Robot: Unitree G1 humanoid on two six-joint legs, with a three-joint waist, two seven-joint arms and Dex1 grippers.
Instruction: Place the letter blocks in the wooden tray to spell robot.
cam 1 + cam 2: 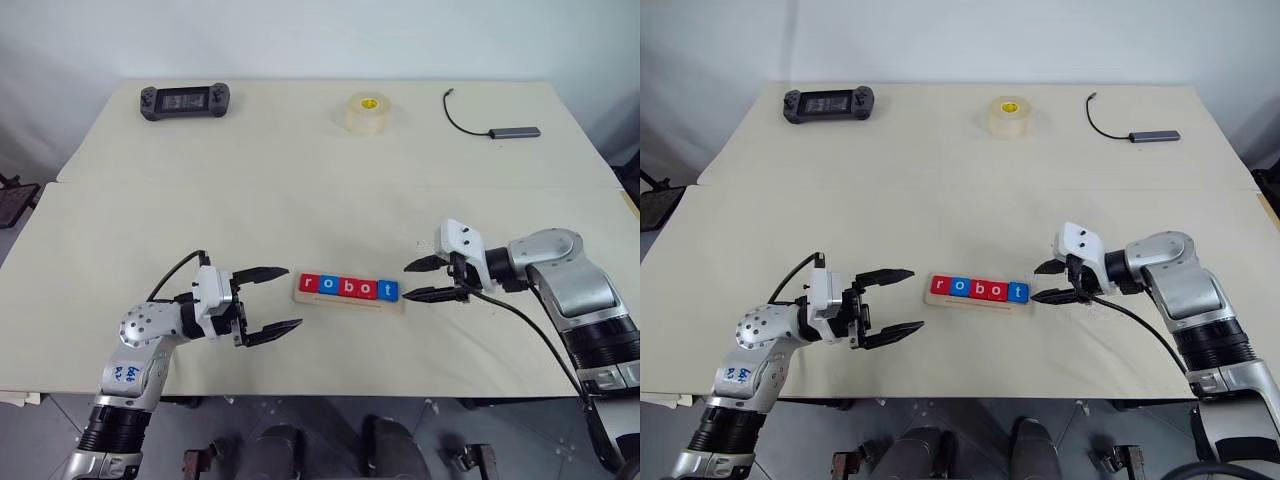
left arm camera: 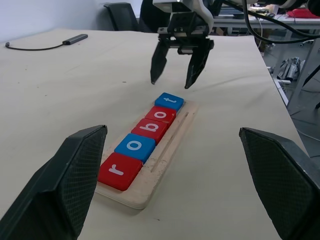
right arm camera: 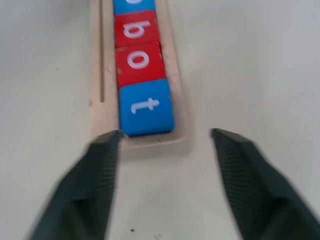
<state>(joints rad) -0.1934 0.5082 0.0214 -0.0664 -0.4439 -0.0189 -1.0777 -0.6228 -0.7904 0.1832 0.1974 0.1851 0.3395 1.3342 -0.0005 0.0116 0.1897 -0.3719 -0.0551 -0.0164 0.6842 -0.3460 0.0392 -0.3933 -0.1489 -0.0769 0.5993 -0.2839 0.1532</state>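
The five letter blocks (image 1: 348,288) lie side by side in the wooden tray (image 1: 350,304) near the table's front edge. They read r, o, b, o, t: red, blue, red, red, blue. My right gripper (image 1: 407,281) hangs open just off the tray's right end, by the blue t block (image 3: 146,107), with nothing between its fingers. At the tray's left end my left gripper (image 1: 292,297) is level and points at the red r block (image 2: 119,170). It is open and empty, a short gap away.
At the back of the table lie a black handheld game console (image 1: 185,100), a roll of clear tape (image 1: 367,112) and a grey adapter with a black cable (image 1: 515,131). A seam crosses the table (image 1: 300,200) behind the tray.
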